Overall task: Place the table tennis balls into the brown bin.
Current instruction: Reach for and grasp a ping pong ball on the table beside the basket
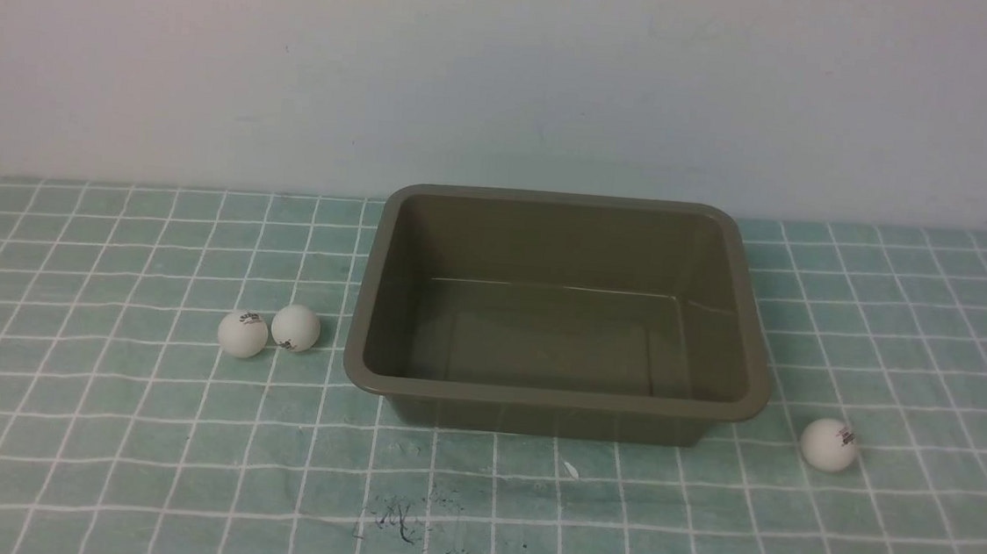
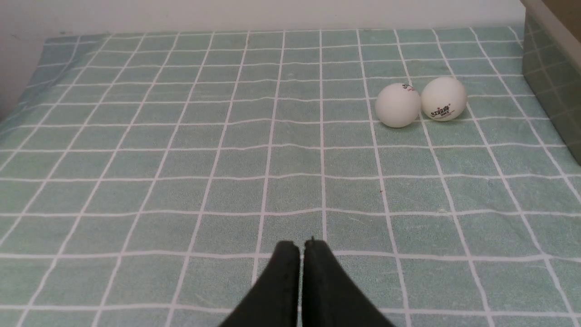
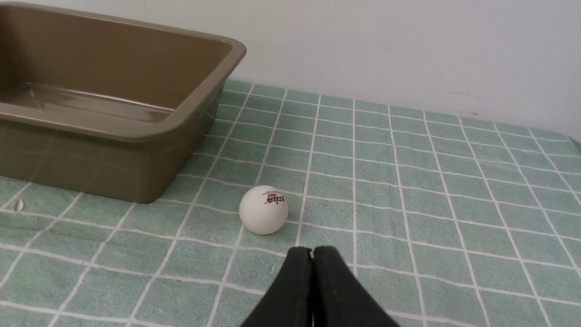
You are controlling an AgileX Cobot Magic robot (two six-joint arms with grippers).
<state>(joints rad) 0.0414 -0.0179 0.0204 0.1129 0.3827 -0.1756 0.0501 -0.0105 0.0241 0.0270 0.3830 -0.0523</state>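
The brown bin (image 1: 555, 389) stands empty on the checked cloth in the middle of the front view. Two table tennis balls (image 1: 242, 333) (image 1: 296, 327) lie touching each other just left of it. The third ball (image 1: 829, 444) rests by the bin's front right corner. Neither arm shows in the front view. My left gripper (image 2: 302, 245) is shut and holds nothing; the pair of balls (image 2: 398, 105) (image 2: 443, 98) lies well ahead of it, beside the bin wall (image 2: 551, 77). My right gripper (image 3: 312, 251) is shut and empty, a short way in front of the single ball (image 3: 263, 209) near the bin (image 3: 136, 131).
A green cloth with a white grid (image 1: 94, 422) covers the table up to a pale wall (image 1: 509, 76). Dark smudges (image 1: 395, 516) and a small white fleck (image 1: 571, 469) mark the cloth in front of the bin.
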